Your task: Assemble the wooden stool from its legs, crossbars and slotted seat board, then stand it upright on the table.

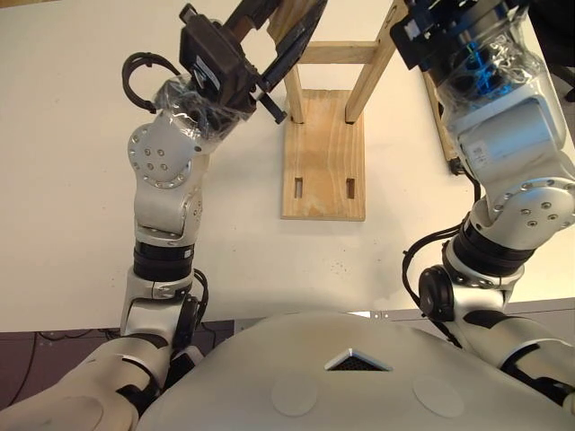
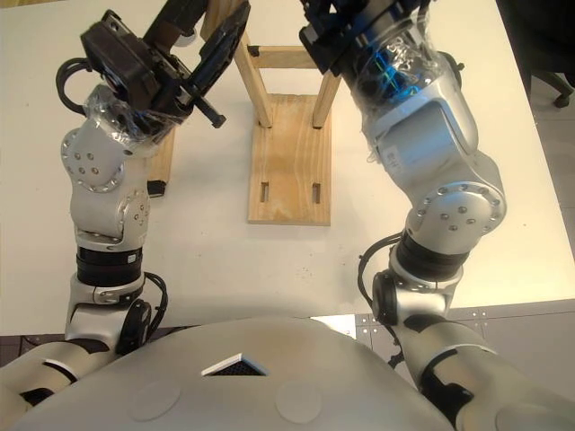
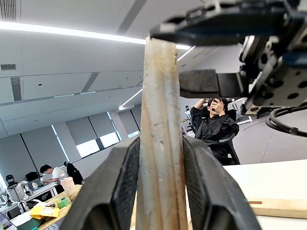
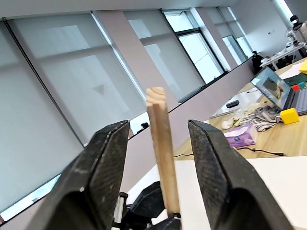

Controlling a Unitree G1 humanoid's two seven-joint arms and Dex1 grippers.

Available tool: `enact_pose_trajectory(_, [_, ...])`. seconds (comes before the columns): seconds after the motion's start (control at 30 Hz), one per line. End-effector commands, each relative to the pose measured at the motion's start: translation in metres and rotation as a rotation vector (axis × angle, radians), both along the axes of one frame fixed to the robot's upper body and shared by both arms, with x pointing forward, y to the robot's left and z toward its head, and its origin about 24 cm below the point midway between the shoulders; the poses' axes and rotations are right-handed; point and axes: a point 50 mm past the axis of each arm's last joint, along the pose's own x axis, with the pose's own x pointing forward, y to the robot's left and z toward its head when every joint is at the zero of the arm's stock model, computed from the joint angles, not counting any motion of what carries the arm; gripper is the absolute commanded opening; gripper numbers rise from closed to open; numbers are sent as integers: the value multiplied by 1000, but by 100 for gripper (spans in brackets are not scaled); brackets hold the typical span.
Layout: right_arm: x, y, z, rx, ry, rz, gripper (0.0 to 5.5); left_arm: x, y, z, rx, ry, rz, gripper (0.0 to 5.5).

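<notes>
The slotted seat board (image 1: 323, 171) lies flat mid-table. Two legs (image 1: 294, 99) (image 1: 367, 85) stand in its far slots, joined by a crossbar (image 1: 337, 52). Its two near slots (image 1: 298, 187) are bare. My left gripper (image 3: 160, 158) is raised over the board's far left corner, shut on a wooden leg (image 3: 160, 120) that touches both fingers (image 3: 122, 182). My right gripper (image 4: 160, 143) hangs at the top of the right-hand leg (image 4: 163, 148), open, with a gap on each side of the wood.
One loose wooden piece (image 2: 162, 166) lies on the table under my left arm. Another (image 1: 442, 117) lies behind my right arm. The white table (image 1: 72, 224) has bare room on the left and in front of the board.
</notes>
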Motion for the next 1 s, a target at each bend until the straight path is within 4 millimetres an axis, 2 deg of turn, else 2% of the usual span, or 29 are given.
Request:
enact_pose_trajectory(0.03, [1,4,4,33,6,12,177,-4,-2,1,15,-22,-17,125])
enact_pose_trajectory(0.3, [3,4,2,38,23,13,49,-4,-2,1,17,-28,-27,125])
enact_pose_trajectory(0.4, [4,2,2,32,23,2,42,-2,-1,2,15,-33,-7,125])
enact_pose_trajectory(0.5, [7,-6,-1,11,16,-63,39,9,3,-8,85,21,50,180])
enact_pose_trajectory(0.6, [15,-32,-3,-44,-19,-235,39,16,8,-27,192,106,78,223])
enact_pose_trajectory(0.7, [20,-81,-5,-98,-65,-464,39,19,15,-43,225,193,118,270])
enact_pose_trajectory(0.8, [16,-132,-14,-105,-121,-686,39,22,20,-45,197,221,186,312])
enact_pose_trajectory(0.83, [14,-148,-24,-108,-116,-750,39,25,23,-43,160,231,213,328])
enact_pose_trajectory(0.9, [14,-164,-48,-164,-69,-819,39,32,27,-39,63,275,251,333])
enact_pose_trajectory(1.0, [19,-169,-84,-342,-9,-849,39,40,34,-34,-77,355,291,333])
